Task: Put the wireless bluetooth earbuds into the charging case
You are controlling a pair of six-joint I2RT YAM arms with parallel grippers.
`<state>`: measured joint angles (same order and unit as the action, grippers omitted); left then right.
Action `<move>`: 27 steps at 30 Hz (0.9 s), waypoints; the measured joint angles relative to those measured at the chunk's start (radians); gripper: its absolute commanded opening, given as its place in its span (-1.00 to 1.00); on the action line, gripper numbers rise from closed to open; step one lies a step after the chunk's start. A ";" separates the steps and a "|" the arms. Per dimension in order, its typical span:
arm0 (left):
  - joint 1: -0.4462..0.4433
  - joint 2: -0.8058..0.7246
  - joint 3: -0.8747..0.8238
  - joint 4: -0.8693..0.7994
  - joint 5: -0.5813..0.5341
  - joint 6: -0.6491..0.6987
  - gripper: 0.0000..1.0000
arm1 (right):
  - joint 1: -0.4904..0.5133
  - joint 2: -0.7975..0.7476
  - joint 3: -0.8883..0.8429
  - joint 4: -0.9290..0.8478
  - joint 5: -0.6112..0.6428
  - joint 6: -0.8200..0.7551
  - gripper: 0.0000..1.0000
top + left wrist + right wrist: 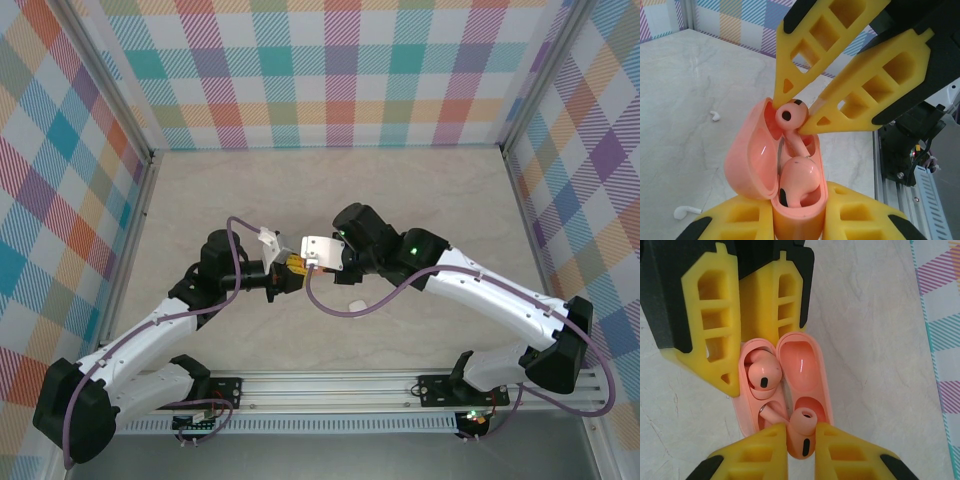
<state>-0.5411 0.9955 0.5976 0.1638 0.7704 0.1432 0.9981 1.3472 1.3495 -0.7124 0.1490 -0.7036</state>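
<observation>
Above the counter (430, 190), at mid-workspace: the left pincer (799, 212) is clamped tight on the base of the pink case (747, 160), whose lid stands hinged open. The right pincer (802, 442) is nearly closed, gripping the held pink earbud (802, 432) by its head at the case mouth. The stem points into the free slot. The seated pink earbud (763, 375) fills the other slot. 1 white earbud (715, 116) and another white earbud (685, 212) lie loose on the counter, well apart from the case.
</observation>
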 measured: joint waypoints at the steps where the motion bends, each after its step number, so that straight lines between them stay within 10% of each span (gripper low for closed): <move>1: 0.000 0.000 0.000 0.000 0.000 0.000 -0.92 | 0.000 0.000 0.002 -0.002 0.000 -0.006 -0.69; 27: 0.000 0.004 0.002 0.019 0.018 -0.024 -0.94 | 0.089 0.000 0.006 -0.005 0.189 -0.223 -0.72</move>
<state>-0.5411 0.9997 0.5995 0.1829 0.7883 0.1196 1.0866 1.3472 1.3560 -0.7177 0.3378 -0.9264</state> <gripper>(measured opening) 0.200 0.148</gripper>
